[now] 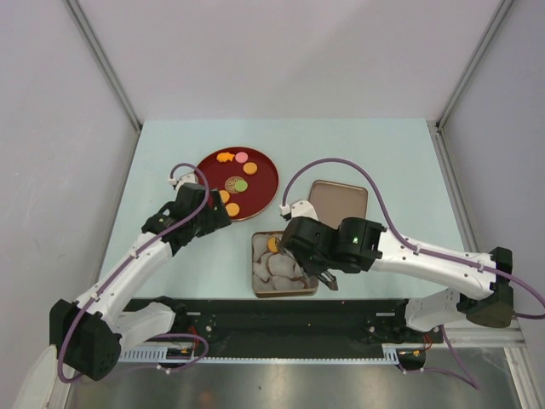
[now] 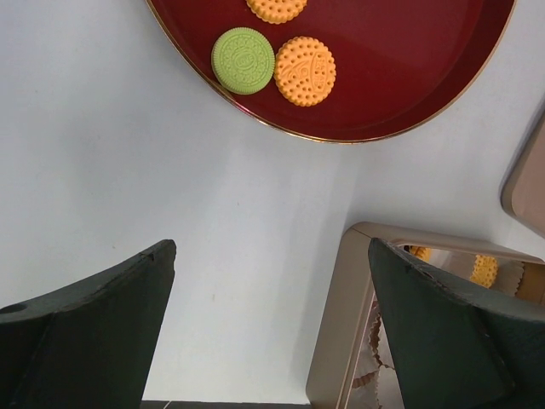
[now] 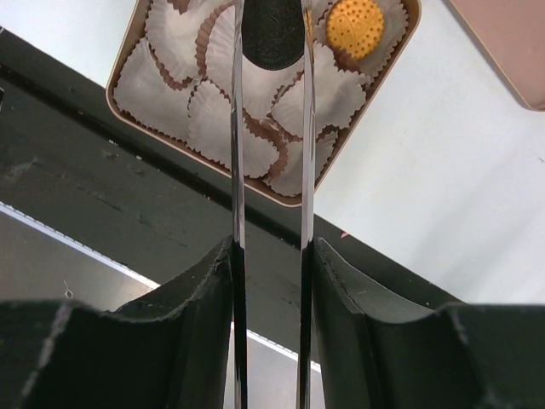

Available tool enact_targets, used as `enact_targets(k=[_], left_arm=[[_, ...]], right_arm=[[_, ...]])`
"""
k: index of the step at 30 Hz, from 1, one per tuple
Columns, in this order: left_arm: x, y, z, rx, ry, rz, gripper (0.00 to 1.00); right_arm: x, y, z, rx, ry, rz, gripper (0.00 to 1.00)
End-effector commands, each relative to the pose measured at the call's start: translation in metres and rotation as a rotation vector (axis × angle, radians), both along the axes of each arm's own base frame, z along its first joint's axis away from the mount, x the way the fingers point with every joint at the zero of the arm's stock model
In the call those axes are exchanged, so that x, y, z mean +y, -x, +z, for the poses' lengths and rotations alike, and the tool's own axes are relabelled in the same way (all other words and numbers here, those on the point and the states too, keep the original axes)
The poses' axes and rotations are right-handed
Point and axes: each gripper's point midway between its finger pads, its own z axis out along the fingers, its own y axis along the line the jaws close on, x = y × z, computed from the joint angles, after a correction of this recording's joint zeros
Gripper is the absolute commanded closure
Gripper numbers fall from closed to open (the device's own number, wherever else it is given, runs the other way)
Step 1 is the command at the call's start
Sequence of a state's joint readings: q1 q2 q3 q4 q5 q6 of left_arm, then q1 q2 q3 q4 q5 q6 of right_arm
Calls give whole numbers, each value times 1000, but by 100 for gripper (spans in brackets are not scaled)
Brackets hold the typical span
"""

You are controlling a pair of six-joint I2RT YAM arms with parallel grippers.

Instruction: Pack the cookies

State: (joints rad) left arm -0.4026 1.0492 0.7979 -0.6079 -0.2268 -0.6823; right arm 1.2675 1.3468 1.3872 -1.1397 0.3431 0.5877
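left gripper (image 2: 271,256) jaws spread, empty, near red plate (image 2: 409,94) of cookies (image 2: 304,71), right gripper (image 3: 271,256) clamped on metal tweezers (image 3: 238,153) pinching dark cookie (image 3: 272,34) over tin (image 2: 336,324) of paper cups (image 3: 213,119), orange cookie (image 3: 355,27) inside

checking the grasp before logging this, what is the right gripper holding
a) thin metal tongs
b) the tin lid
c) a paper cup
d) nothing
a: in the right wrist view the right gripper is shut on thin metal tongs, their two blades running out between its fingers.
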Motion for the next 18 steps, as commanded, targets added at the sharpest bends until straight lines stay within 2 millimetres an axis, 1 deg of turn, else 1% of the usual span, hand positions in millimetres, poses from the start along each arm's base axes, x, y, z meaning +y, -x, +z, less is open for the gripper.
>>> enact_targets(k=[1,5,8,9,12,18], left_arm=[[-3,-3,0,-9,21,4,0],[-4,-3,0,-8,25,-3,0],[-5,-3,0,-6,23,-4,0],[-5,-3,-1,-5,25,-4,0],[-6,-4,-1,-4,29,-6,0],[-6,-3,-2,-1,28,-6,0]], right_arm=[[3,6,4,-2,-34,-9,67],[4,6,6,-4,-43,-9,65],[4,8,7,3,-52,-7,61],[5,9,7,5,-54,-6,58],[3,10,8,8,-56,-11,54],[3,12,11,12,-72,-13,53]])
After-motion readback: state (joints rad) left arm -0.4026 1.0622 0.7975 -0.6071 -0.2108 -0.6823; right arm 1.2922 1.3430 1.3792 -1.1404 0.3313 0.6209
